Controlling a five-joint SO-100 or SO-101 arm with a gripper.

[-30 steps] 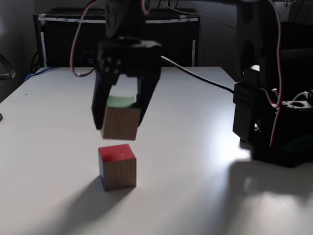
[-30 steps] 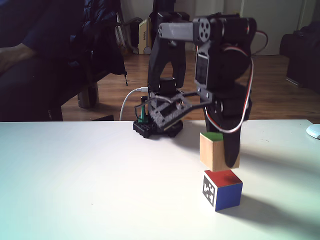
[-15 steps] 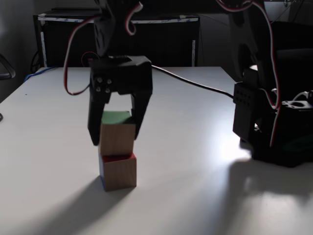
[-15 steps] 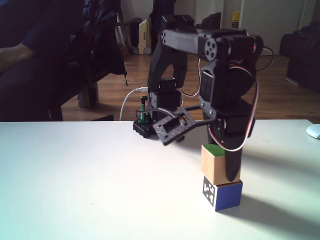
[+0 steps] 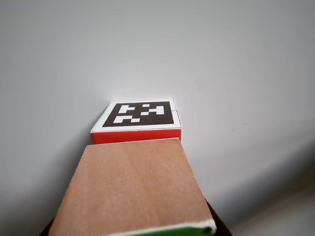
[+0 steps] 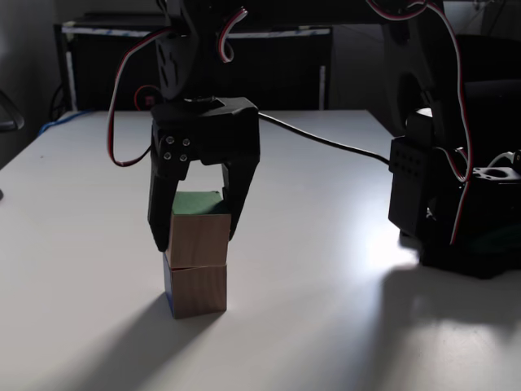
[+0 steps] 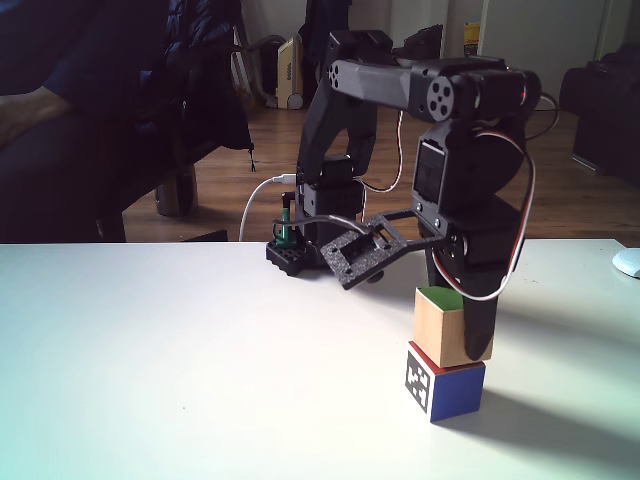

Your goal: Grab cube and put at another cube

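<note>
Firmly pinched by the gripper (image 6: 199,236), the cube (image 6: 198,238) sat atop another cube (image 6: 195,290) directly below; rigid, light wood, best held by 2 opposite flat sides.

Two low fixed views face cube (image 6: 198,237) stack from adjacent sides (other view: close, downward).

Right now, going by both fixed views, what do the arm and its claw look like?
The arm is matte black plastic, built of boxy servo housings with round screw-studded joint caps. Red-and-white wires loop along it. The claw has two long black fingers under a blocky housing with small pale screw heads; in a fixed view one plate shows lattice cut-outs. Its black base has a white cable.
</note>
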